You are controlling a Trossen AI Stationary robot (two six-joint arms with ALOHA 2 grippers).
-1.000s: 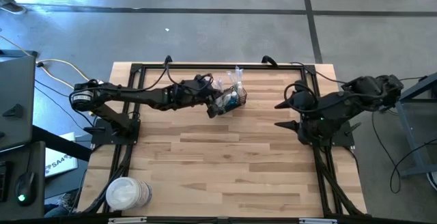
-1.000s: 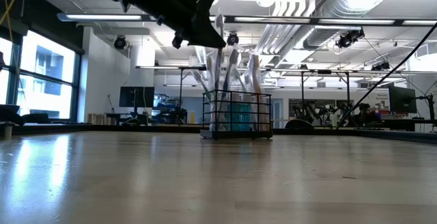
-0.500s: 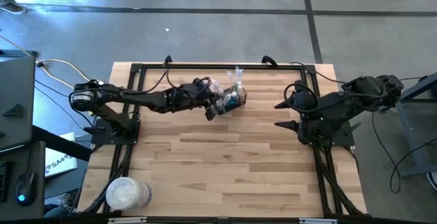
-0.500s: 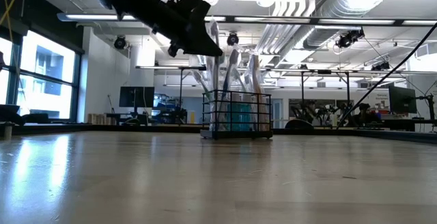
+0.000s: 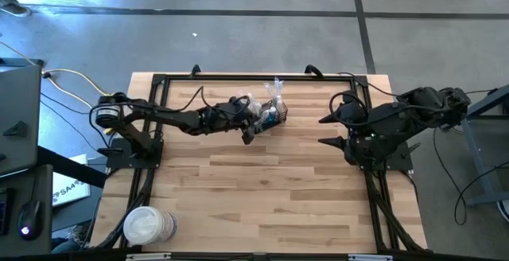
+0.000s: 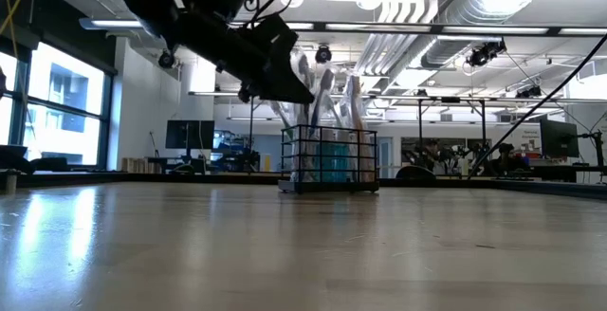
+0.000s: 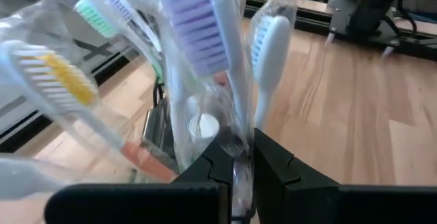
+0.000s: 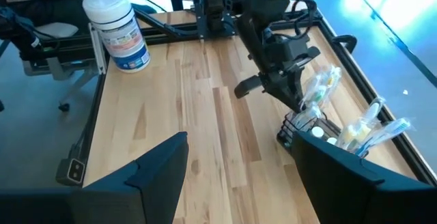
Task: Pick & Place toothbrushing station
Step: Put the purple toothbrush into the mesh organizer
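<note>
The toothbrushing station, a small black wire basket (image 5: 270, 116) (image 6: 330, 159), stands on its base on the far middle of the table. Several wrapped toothbrushes (image 6: 353, 102) stick up out of it. My left gripper (image 5: 251, 126) (image 6: 300, 91) reaches in from the table's left, at the basket's left rim. It is shut on a wrapped toothbrush with purple bristles (image 7: 198, 26). My right gripper (image 5: 324, 131) (image 8: 239, 162) waits open and high over the table's right side, with nothing between its fingers. My left gripper pinches the purple-bristled toothbrush by its wrapped shaft below the head (image 7: 235, 141), between its two fingers (image 7: 270, 162). The fingers come from the table's left, slanting a little down, and lie across the shaft. The toothbrush stands upright, head up. Its lower end is hidden behind the fingers.
A round white tub (image 5: 147, 225) (image 8: 116, 29) stands at the table's near left corner. A black frame (image 5: 238, 78) runs around the table's edges. Bare wooden table (image 5: 262, 189) lies between the basket and the near edge.
My left gripper has sunk toward the basket, still shut on the toothbrush. The toothbrush has come down with it, staying upright, and its head now stands about level with the heads of the others.
</note>
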